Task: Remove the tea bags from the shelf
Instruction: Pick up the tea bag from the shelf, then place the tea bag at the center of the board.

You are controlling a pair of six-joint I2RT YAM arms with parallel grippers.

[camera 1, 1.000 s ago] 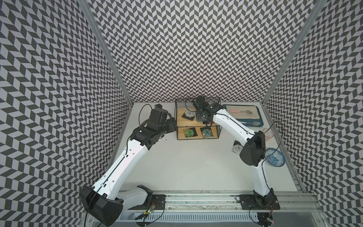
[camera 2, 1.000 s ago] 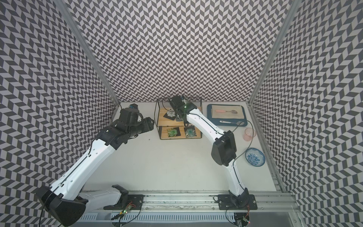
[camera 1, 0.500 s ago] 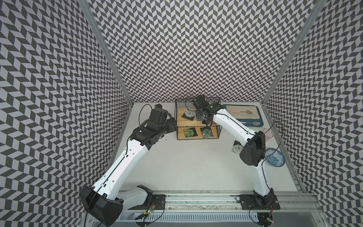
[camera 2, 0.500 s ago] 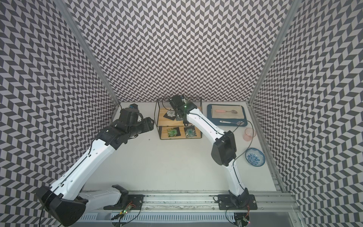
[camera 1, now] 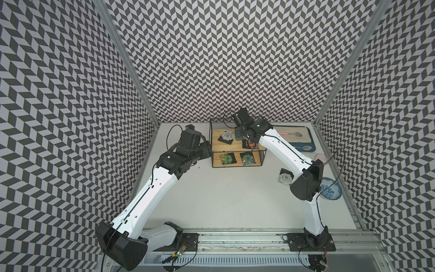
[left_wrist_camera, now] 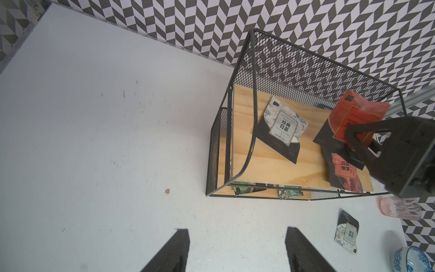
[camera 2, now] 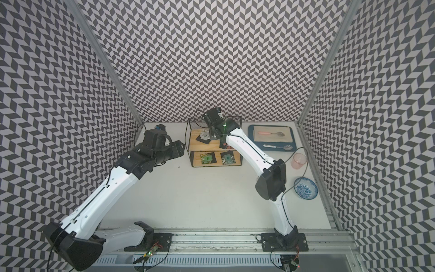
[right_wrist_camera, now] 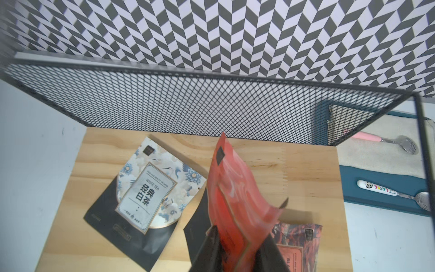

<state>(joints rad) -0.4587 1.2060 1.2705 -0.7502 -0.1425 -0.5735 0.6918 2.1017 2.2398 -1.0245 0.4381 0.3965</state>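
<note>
The black wire shelf (camera 1: 217, 150) stands at the back of the table. My right gripper (right_wrist_camera: 240, 237) is shut on an orange-red tea bag (right_wrist_camera: 237, 200) and holds it tilted up above the top board. A white tea bag (right_wrist_camera: 150, 195) and another red tea bag (right_wrist_camera: 299, 245) lie flat on that board. Two green tea bags (camera 1: 226, 158) (camera 1: 247, 158) lie on the lower board. One white tea bag (camera 1: 285, 177) lies on the table by the right arm. My left gripper (left_wrist_camera: 237, 233) hangs open and empty over the table, left of the shelf.
A blue tray (camera 2: 292, 131) with a beige cloth and two spoons sits right of the shelf. A pink cup (camera 2: 299, 160) and a blue-patterned bowl (camera 2: 305, 188) stand near the right wall. The shelf's mesh back (right_wrist_camera: 211, 106) rises behind the held bag.
My right gripper's jaws have closed on the orange-red tea bag over the top board. The left arm has not moved.
</note>
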